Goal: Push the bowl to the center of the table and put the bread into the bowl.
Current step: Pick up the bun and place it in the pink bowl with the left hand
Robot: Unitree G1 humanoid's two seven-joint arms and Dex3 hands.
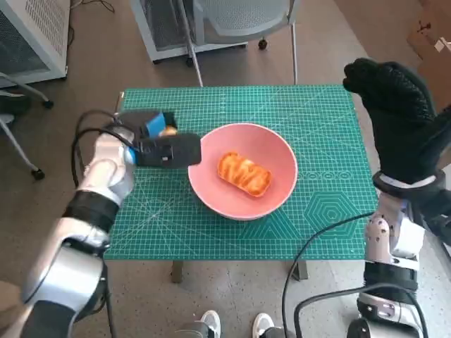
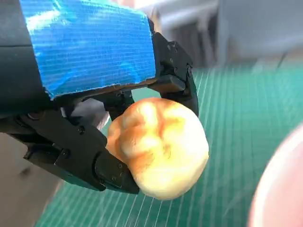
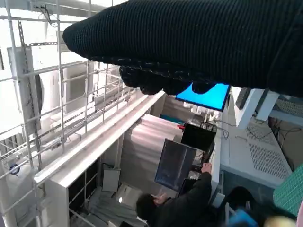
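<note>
On the left, the left hand (image 1: 151,141) hovered over the green cutting mat (image 1: 324,211), its black fingers (image 2: 102,168) clamped around a pale round bread roll (image 2: 158,146). In the head view only a small golden edge of that roll (image 1: 168,130) showed beside the blue tape. The hand sat just beside the rim of the pink bowl (image 1: 282,151), which stood near the middle of the table. Inside the bowl lay one glazed, golden-brown piece of bread (image 1: 244,174), resting on the bowl's floor.

At the right edge, the right hand (image 1: 398,113) in its black glove was raised above the table's far right corner, holding nothing, fingers close together and slightly curled. The right wrist view showed the glove (image 3: 199,42) as a dark band, with a person (image 3: 184,203) seated at monitors (image 3: 175,163) beyond.
</note>
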